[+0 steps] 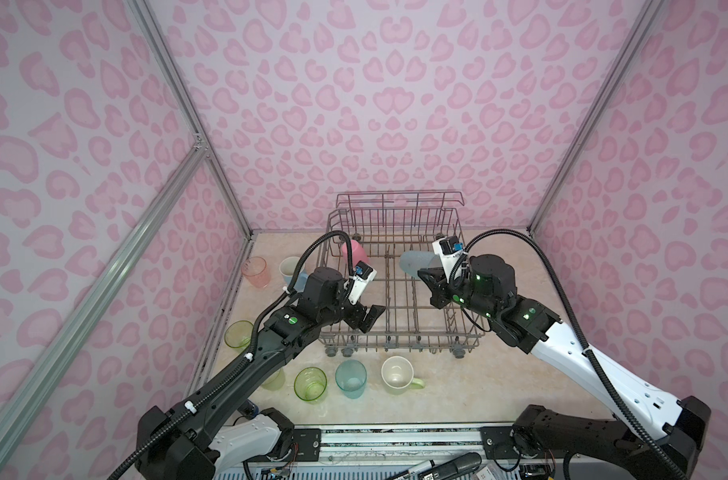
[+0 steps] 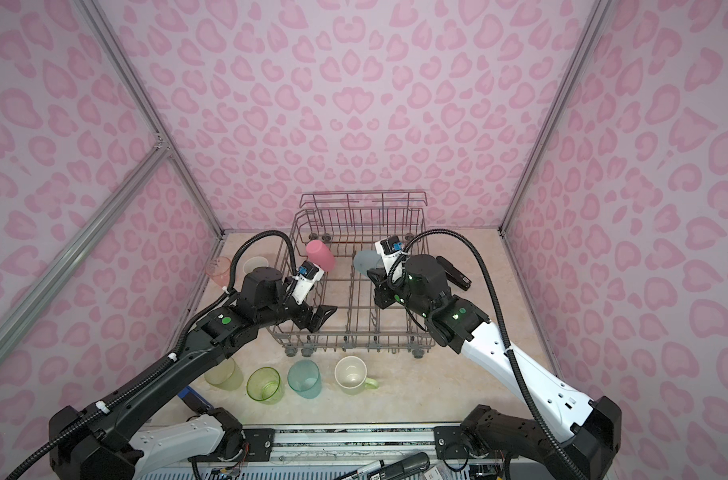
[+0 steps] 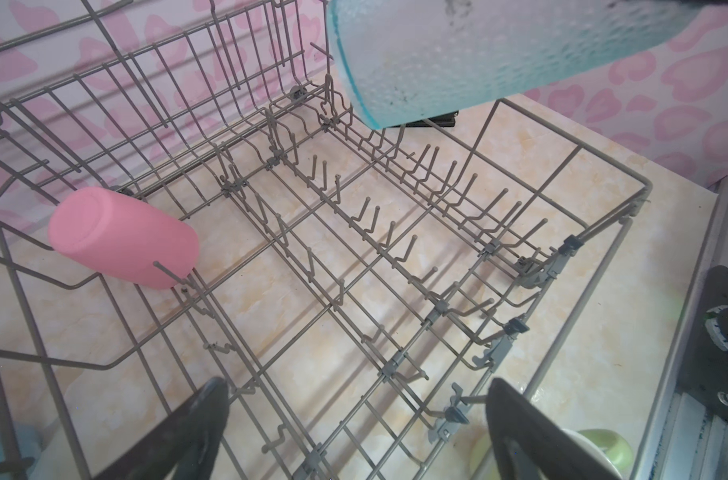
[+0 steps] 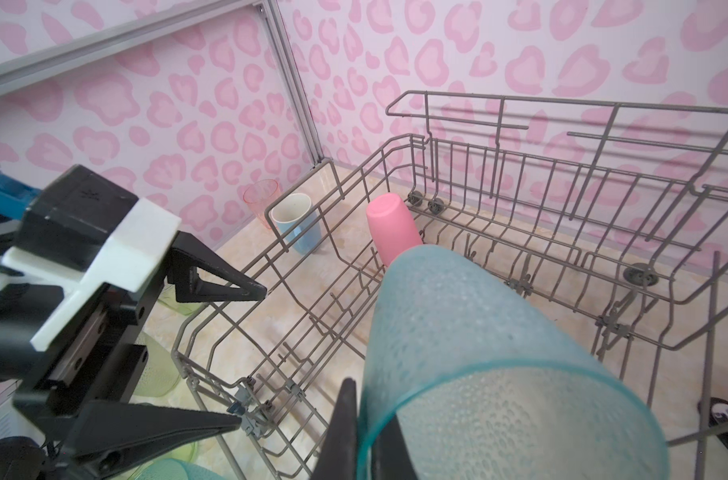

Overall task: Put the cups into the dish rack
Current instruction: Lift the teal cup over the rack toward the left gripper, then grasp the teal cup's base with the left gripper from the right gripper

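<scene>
Two cups are seen at the large grey wire dish rack (image 1: 395,332). An opaque pink plastic cup (image 1: 354,254) is propped upside down and tilted on the tines in the back left corner. A translucent teal dimpled tumbler (image 1: 414,264) is held almost on its side above the back right part.

The right gripper (image 4: 362,399) is clamped on that tumbler's rim, with one finger inside the mouth and one outside. The left gripper (image 1: 366,318) is spread wide over the rack's front left corner, and nothing is held in it.

On the marbled table (image 1: 458,395), left of the rack, a salmon translucent tumbler (image 1: 256,272) and a light-blue mug (image 1: 291,270) are stood, with a pale green tumbler (image 1: 237,334) nearer the front. Before the rack a row is formed by a yellow-green tumbler (image 1: 276,380), partly covered by the left arm (image 1: 246,374), a bright green tumbler (image 1: 310,384), a second teal tumbler (image 1: 350,378) and a light-green handled mug (image 1: 397,376). A black stapler (image 2: 453,272) is partly hidden behind the right arm (image 2: 478,340), right of the rack.
</scene>
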Robot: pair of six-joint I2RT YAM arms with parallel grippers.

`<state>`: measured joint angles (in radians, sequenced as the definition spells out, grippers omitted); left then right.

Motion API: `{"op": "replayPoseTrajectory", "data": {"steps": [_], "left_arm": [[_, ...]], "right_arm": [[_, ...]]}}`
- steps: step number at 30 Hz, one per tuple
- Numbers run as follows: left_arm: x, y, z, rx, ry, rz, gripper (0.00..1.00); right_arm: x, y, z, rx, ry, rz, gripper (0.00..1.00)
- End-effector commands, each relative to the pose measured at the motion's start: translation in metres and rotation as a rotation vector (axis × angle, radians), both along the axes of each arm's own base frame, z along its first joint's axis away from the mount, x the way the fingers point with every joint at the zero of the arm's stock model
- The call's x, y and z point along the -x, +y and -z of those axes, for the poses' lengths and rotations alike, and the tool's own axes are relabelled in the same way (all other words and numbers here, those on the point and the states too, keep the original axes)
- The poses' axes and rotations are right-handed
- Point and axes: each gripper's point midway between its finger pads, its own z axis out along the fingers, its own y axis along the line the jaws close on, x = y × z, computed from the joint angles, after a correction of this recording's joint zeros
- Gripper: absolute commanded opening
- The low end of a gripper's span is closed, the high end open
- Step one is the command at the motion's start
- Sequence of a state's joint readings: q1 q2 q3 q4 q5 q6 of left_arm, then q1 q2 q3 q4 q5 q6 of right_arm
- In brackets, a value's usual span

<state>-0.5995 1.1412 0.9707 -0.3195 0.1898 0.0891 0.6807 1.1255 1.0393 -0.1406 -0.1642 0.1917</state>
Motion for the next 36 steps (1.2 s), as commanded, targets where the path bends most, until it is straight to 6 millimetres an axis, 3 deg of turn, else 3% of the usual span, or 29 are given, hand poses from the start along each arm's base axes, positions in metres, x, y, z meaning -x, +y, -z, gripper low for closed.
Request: {"op": "replayPoseTrajectory", "data": {"steps": [1, 8, 14, 20, 29, 36], "left_arm": [[-0.009, 0.002, -0.006, 0.008, -0.021, -0.044, 0.98], [-0.023, 0.009, -0.024, 0.055, -0.013, -0.15, 0.97], [-0.047, 0.02, -0.061, 0.228, 0.071, -0.311, 0.97], [-0.063, 0.041, -0.076, 0.483, 0.259, -0.51, 0.96], [-0.074, 0.01, -0.084, 0.803, 0.597, -0.528, 0.97], [-0.071, -0.006, -0.082, 0.914, 0.771, -0.519, 0.97]], "right_arm": [[0.001, -0.001, -0.038, -0.13, -0.164, 0.007, 0.0], [0.026, -0.01, -0.036, -0.218, -0.312, 0.059, 0.0], [0.025, -0.003, -0.024, -0.206, -0.324, 0.068, 0.0], [0.021, 0.007, -0.013, -0.211, -0.333, 0.062, 0.0], [0.015, 0.015, 0.003, -0.238, -0.312, 0.078, 0.0], [0.01, 0.023, -0.004, -0.283, -0.321, 0.108, 0.0]]}}
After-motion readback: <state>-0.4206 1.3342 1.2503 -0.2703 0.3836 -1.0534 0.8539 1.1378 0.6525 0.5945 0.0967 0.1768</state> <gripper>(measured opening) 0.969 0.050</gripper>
